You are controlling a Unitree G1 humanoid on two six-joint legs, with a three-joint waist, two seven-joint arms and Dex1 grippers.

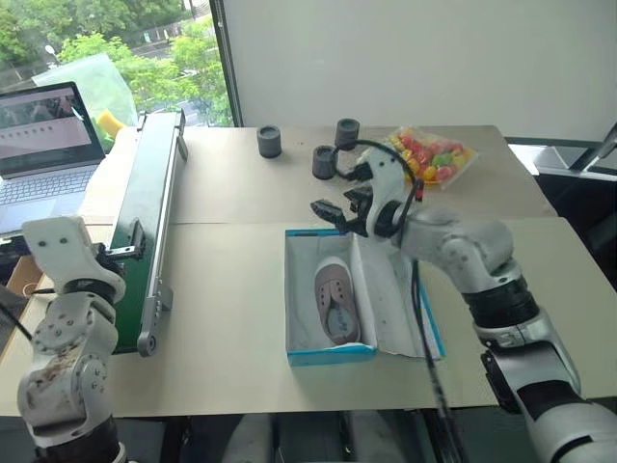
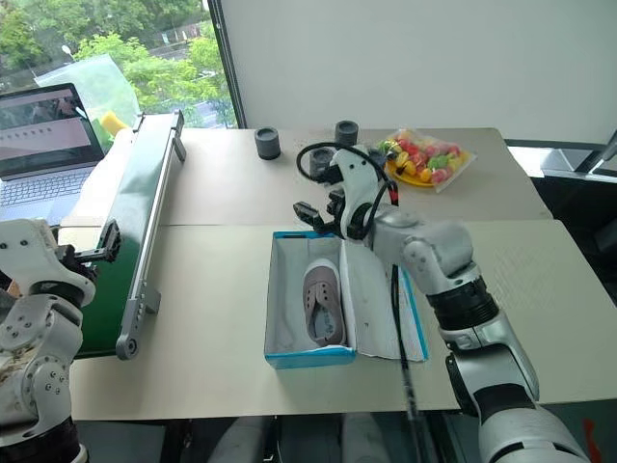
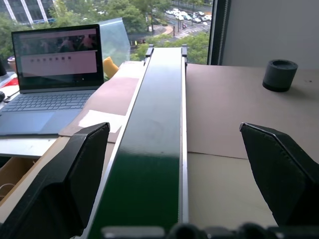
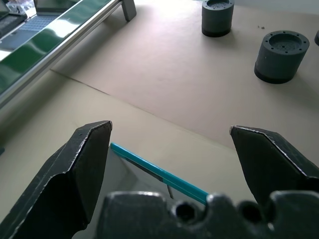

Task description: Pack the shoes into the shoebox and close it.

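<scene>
Left eye view: right gripper (image 1: 339, 214) held wide apart and empty, poised over the far rim of the shoebox (image 1: 333, 356), fingers not touching the cardboard. Just below and nearer than that gripper, shoebox open on the table (image 1: 231, 328), turquoise outside, white inside, lid flap laid out flat on the side of the right arm. One shoe (image 1: 335, 302) lying inside the box, grey-taupe, laces up, close up against the near box wall; second shoe not made out. Beyond the right gripper, four dark grey cylinders (image 1: 269, 141), and off to its right a bag of coloured sweets (image 1: 433, 155). Right wrist view: turquoise box edge (image 4: 157, 170) passing between the two black fingers (image 4: 75, 169), apart from both. Left gripper (image 3: 179, 164) likewise spread fully and holding nothing, hovering over the green conveyor belt (image 3: 152, 144), well apart from the shoebox. Beside that gripper, past the belt, an open laptop (image 3: 52, 74)
</scene>
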